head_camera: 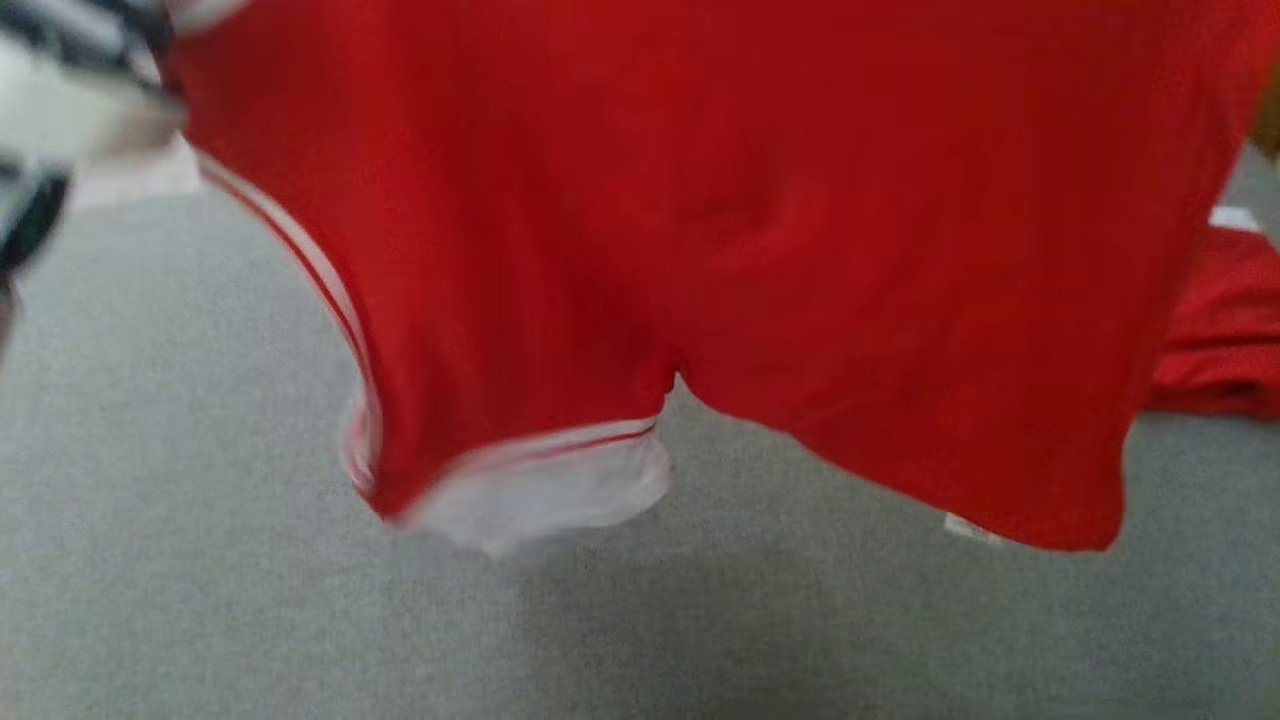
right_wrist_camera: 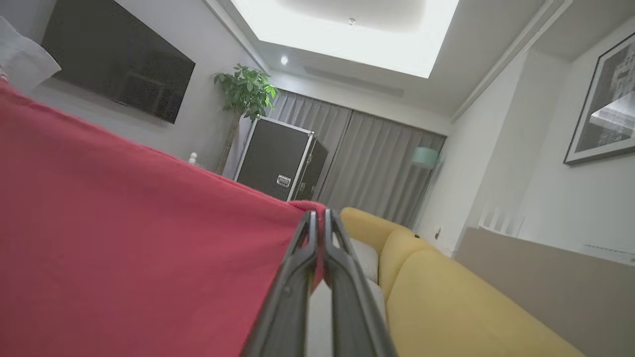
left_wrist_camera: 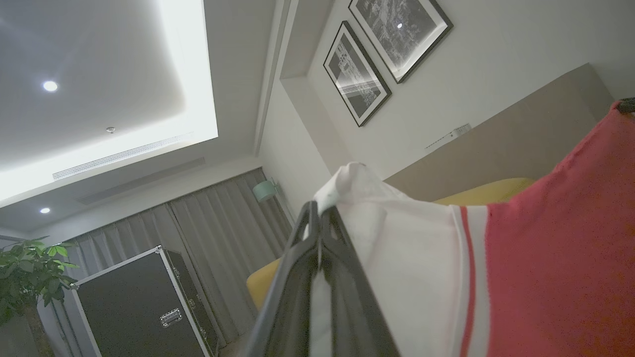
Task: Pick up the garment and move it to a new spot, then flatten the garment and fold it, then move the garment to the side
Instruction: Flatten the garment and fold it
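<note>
my left pincer [left_wrist_camera: 320,212] pinching white trim of garment [head_camera: 720,220], right pincer [right_wrist_camera: 320,218] clamped on red edge, cloth hanging across upper frame

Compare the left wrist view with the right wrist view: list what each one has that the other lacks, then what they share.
Left wrist view: left pincer shut on the white band of the garment, beside its red stripe; two framed pictures together.
Right wrist view: right pincer shut on a plain red edge; a wall television.
Both: the red garment, black case, grey curtains, potted plant, yellow sofa, teal lamp, a framed picture.
</note>
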### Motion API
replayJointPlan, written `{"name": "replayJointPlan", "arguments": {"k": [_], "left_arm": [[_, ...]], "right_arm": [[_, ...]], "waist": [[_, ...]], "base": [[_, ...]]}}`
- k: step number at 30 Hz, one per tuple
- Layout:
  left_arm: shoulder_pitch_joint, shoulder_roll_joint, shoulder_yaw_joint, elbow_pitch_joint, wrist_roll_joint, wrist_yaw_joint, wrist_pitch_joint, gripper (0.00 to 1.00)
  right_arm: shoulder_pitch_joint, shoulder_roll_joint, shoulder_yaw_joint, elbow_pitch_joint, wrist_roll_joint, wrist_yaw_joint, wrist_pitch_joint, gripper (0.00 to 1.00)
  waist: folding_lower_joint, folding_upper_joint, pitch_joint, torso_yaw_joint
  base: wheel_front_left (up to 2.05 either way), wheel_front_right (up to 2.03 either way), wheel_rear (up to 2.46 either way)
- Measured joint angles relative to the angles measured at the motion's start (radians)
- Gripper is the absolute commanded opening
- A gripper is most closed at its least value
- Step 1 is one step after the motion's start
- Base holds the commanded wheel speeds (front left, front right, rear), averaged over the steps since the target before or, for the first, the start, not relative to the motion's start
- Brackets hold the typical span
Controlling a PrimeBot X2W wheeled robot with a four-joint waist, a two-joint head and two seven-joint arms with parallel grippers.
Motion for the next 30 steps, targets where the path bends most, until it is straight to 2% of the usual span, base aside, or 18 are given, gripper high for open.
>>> {"name": "replayJointPlan", "arguments": {"k": [5,8,13,17,22,25,30], "left_arm": [[-0.216,-0.042,-0.068,0.223,0.013,-0.018,-0.008,0.0],[-0.345,-0.063,-0.119,0.34,0.052,-0.025,-0.051,0.0],[-0.533,-0.111,-0.155,0.491,0.149,-0.025,-0.156,0.0],[-0.582,-0.155,-0.154,0.523,0.173,-0.025,-0.174,0.0],[-0.455,-0.153,-0.156,0.355,0.202,-0.025,-0.175,0.0],[-0.279,-0.122,-0.154,0.225,0.211,-0.025,-0.175,0.0],[0.094,-0.079,-0.121,0.054,0.215,-0.025,-0.174,0.0]], "right_arm": [[-0.231,0.021,0.155,0.188,0.048,0.0,-0.006,0.0],[-0.362,0.05,0.225,0.292,0.048,0.0,-0.053,0.0],[-0.556,0.084,0.252,0.46,0.021,0.0,-0.184,0.0],[-0.626,0.086,0.257,0.549,-0.007,0.0,-0.239,0.0],[-0.574,0.083,0.3,0.611,-0.016,0.0,-0.255,0.0],[-0.48,0.09,0.292,0.611,-0.014,0.0,-0.258,0.0],[-0.232,0.093,0.239,0.541,-0.014,0.0,-0.263,0.0]], "waist": [[0.0002,0.0,0.078,-0.014],[0.0003,0.0,0.138,-0.022],[0.0005,-0.0001,0.238,-0.029],[0.0003,0.0,0.297,-0.025],[0.0005,-0.0001,0.336,-0.003],[0.0001,-0.0001,0.329,0.004],[-0.0001,0.0,0.282,0.002]], "base": [[0.0,0.0,0.0],[0.0,0.0,0.0],[0.0,0.0,0.0],[0.0,0.0,0.0],[0.0,0.0,0.0],[0.0,0.0,0.0],[0.0,0.0,0.0]]}}
